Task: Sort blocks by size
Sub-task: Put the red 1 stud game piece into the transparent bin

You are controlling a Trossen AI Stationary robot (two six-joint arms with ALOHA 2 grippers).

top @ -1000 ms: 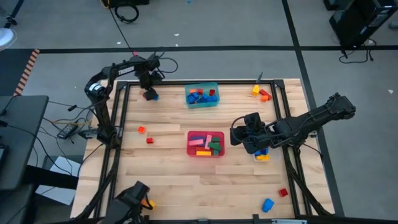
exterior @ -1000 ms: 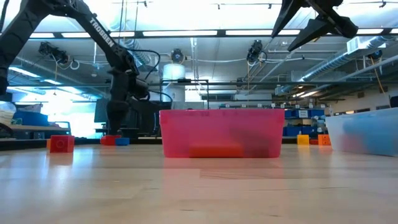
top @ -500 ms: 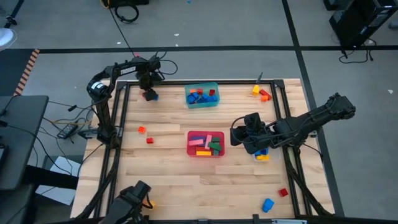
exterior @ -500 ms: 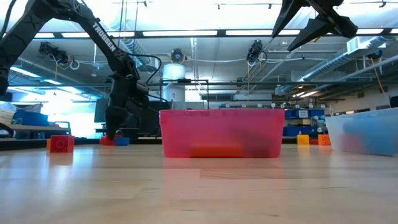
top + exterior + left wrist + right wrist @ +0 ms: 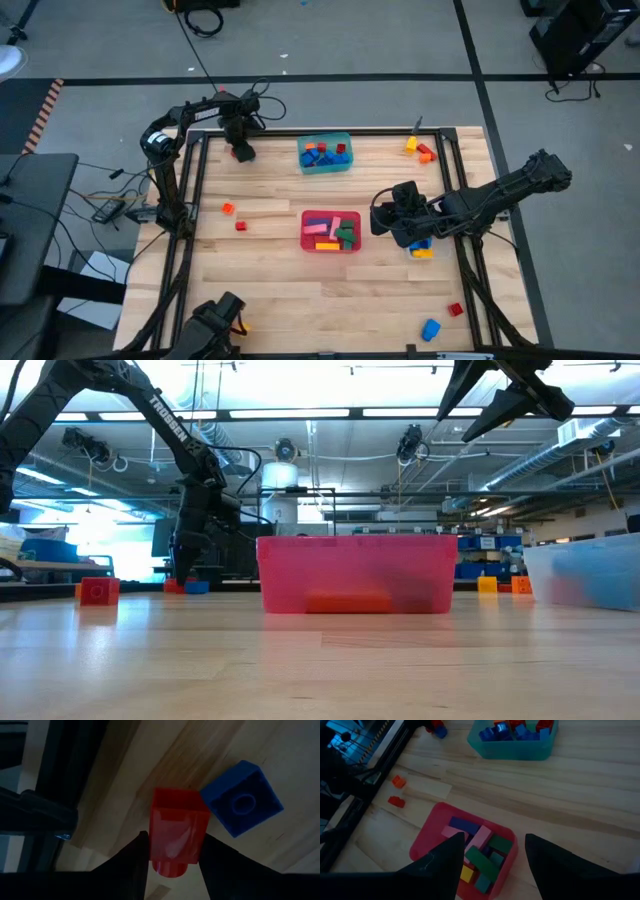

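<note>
Red block (image 5: 176, 831), far-left table corner, touching a blue block (image 5: 242, 797): pinched between the left gripper's (image 5: 172, 851) fingers, seemingly for lifting toward a tub. Right gripper (image 5: 492, 854): spread, empty, waiting to the right of the red tub (image 5: 422, 845) of longer bars.

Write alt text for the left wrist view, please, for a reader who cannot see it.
The left gripper has its two dark fingers on either side of a red block on the wooden table. A blue block lies right beside the red one.

Red block (image 5: 176, 832), blue block (image 5: 242, 798), teal tub (image 5: 324, 165)
</note>
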